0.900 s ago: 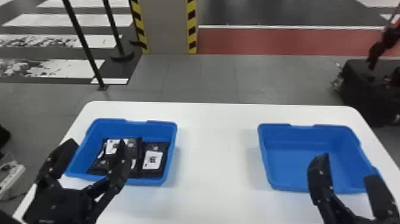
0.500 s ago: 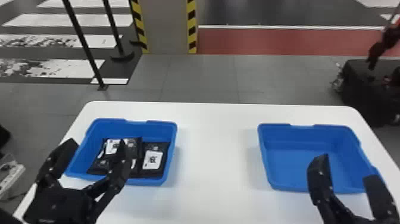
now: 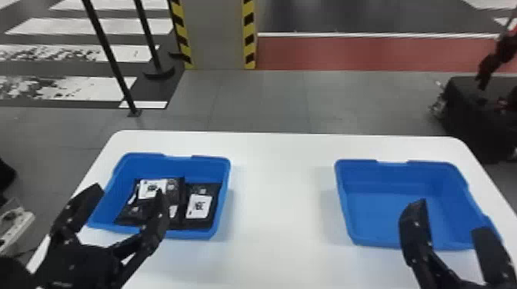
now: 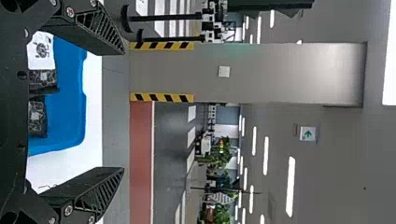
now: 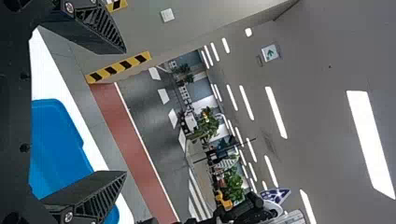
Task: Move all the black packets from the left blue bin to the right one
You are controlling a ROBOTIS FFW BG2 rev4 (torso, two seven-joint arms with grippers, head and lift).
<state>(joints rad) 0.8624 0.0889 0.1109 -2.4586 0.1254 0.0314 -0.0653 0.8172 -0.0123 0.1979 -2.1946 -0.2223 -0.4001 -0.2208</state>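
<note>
White table (image 3: 269, 207); two blue bins (image 3: 227, 192) (image 3: 404, 226) on it.White table (image 3: 269, 207); on top, left blue bin (image 3: 200, 233), right one (image 3: 384, 207).

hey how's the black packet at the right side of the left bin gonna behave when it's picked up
The packet will probably flex rather than stay stiff, since its dark wrapping looks creased. It seems unlikely to roll, because it lies flat.

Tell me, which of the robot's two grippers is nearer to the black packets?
Left. The left gripper is open at the left blue bin, where the black packets lie; the right gripper is across at the right blue bin.
</note>
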